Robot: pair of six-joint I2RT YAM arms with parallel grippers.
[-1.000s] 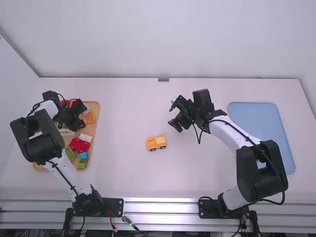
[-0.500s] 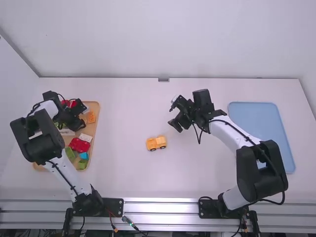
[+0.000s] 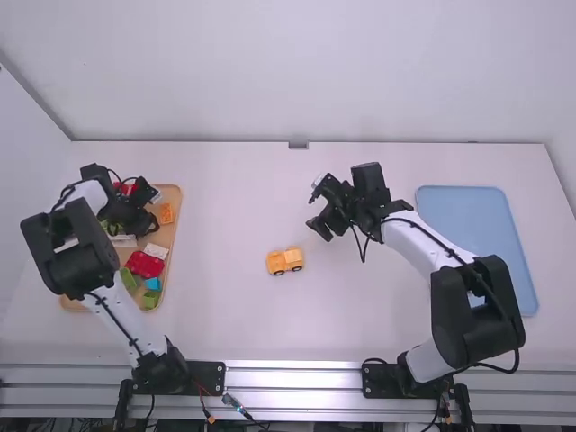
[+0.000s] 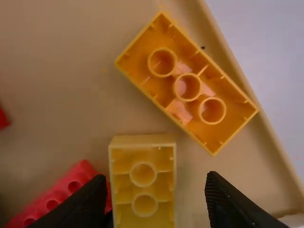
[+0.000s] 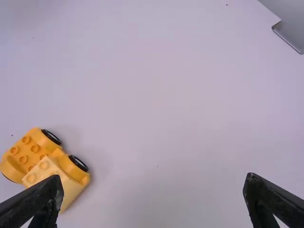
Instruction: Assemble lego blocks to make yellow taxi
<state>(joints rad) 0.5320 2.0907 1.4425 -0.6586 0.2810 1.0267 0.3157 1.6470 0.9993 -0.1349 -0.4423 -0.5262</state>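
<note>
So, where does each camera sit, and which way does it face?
High view: above and behind the arms, facing forward and down onto the table; both arms show.
Left wrist view: on that wrist, facing the tray of blocks; the left claw, open, shows.
Right wrist view: on that wrist, facing the table; the right claw, open, shows.
Shared: the wheeled yellow piece, in high and right wrist views.

Plain pale-grey wall [image 3: 315, 72] behind a smooth white tabletop [image 3: 225, 315]
Silver metal rails [image 3: 288, 379] line the near edge; a small grey metal plate [image 3: 298, 145] marks the far edge; soft light.
</note>
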